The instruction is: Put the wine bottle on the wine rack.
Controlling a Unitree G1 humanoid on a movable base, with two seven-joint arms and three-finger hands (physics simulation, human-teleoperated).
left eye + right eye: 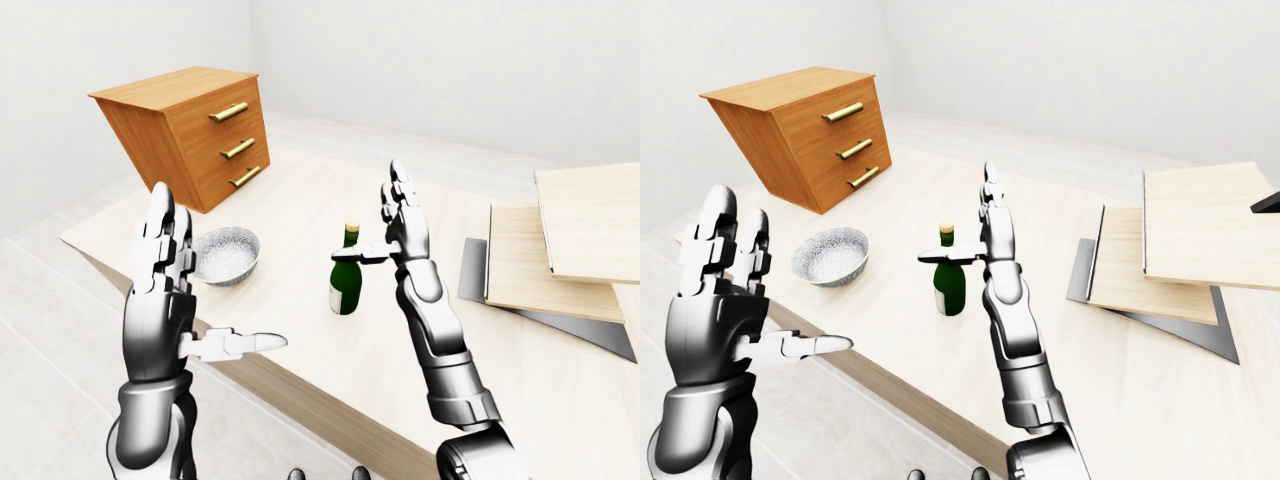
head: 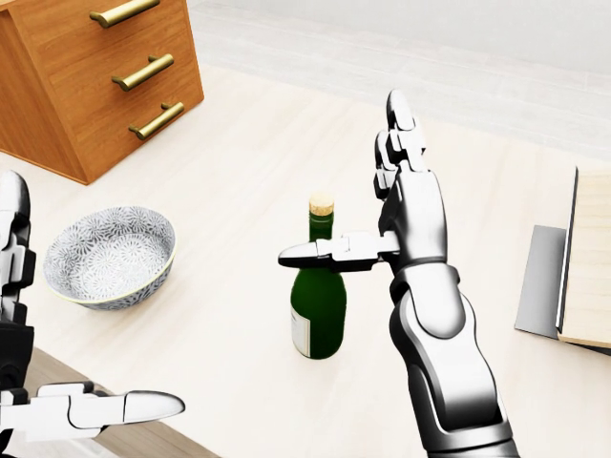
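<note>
A dark green wine bottle [image 2: 318,310] with a cork top stands upright on the pale wooden table [image 2: 239,162], in the middle of the head view. My right hand [image 2: 368,219] is open just right of the bottle's neck, fingers [image 2: 406,157] pointing up. Its thumb [image 2: 325,255] lies across the neck on the near side; the fingers do not close round it. My left hand [image 1: 200,310] is open at the lower left, off the table's edge and far from the bottle. Pale wooden boards on a grey plate [image 1: 560,250] lie at the right.
A patterned grey bowl [image 2: 110,256] sits on the table left of the bottle. A wooden chest with three brass-handled drawers [image 1: 190,130] stands tilted at the table's upper left. The table's near edge [image 1: 300,385] runs below my hands, over a light floor.
</note>
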